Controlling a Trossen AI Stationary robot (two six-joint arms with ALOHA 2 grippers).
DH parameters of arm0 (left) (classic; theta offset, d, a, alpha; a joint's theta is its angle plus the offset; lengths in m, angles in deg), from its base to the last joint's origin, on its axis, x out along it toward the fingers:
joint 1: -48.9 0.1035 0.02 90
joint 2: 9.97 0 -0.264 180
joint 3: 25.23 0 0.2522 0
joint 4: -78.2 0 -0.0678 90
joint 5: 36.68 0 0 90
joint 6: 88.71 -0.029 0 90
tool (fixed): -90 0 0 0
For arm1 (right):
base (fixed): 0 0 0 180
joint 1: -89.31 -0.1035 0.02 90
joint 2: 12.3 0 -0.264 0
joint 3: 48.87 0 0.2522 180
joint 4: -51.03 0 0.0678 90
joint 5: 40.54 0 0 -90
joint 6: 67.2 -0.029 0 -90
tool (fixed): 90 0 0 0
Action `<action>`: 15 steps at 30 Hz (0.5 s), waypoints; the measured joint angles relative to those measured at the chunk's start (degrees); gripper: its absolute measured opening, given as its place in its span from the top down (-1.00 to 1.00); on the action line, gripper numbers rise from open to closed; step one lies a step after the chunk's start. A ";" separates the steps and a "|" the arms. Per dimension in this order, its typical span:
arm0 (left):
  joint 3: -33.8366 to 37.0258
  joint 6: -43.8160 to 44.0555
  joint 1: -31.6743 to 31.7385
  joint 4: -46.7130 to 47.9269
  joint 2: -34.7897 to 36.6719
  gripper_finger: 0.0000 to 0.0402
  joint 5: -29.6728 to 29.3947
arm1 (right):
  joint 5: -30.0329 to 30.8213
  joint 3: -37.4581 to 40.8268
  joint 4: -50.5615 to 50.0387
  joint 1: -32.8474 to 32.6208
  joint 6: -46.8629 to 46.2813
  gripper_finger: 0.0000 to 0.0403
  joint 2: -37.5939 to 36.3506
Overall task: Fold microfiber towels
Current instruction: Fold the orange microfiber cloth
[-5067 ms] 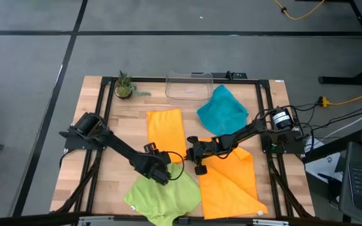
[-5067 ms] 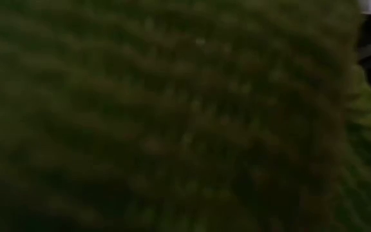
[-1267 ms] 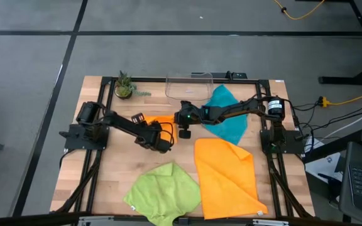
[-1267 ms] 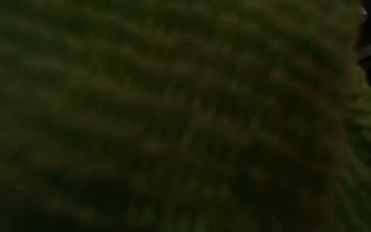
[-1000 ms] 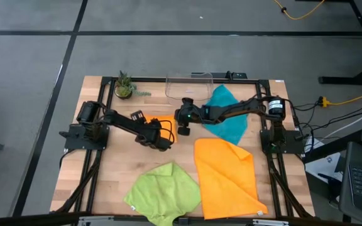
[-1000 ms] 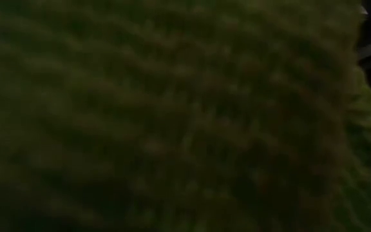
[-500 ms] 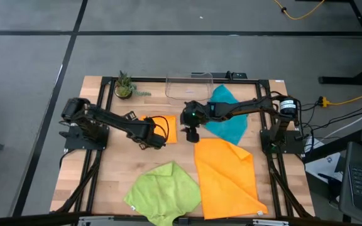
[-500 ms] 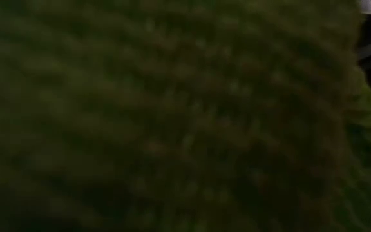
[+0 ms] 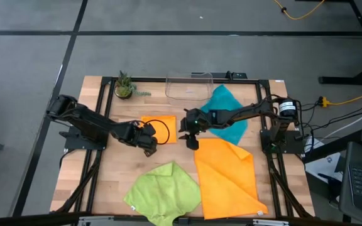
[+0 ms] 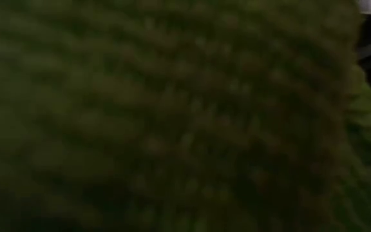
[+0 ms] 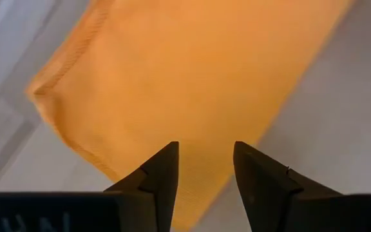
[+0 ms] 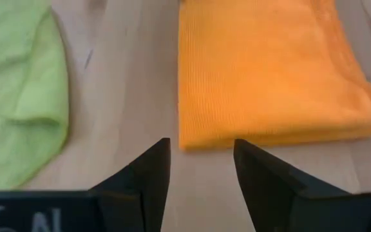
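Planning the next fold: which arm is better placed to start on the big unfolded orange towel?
Right. Its pincer hovers open at that orange towel, while the left pincer sits beside the folded orange towel.

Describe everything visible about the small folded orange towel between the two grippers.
The folded orange towel is a compact rectangle of soft ribbed microfiber in stacked layers with stitched hems, lying flat on the wooden table near its middle. The open left gripper and the open right gripper flank it; neither holds it. A dark cable loops over it.
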 joint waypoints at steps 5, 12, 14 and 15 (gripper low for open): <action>1.92 1.16 0.26 0.06 -0.49 0.30 -3.21 | 6.11 0.55 5.24 -3.70 -2.92 0.14 2.86; 2.13 1.41 0.07 -1.59 -0.45 0.30 -2.34 | 12.25 0.43 11.71 -6.02 -1.43 0.14 5.12; 2.10 2.42 -0.52 -2.81 -0.45 0.30 -2.33 | 12.23 0.46 11.62 -5.84 -1.74 0.14 5.14; 2.12 3.03 -0.87 -3.67 -0.45 0.30 -2.54 | 12.25 0.45 11.57 -5.83 -1.83 0.14 5.14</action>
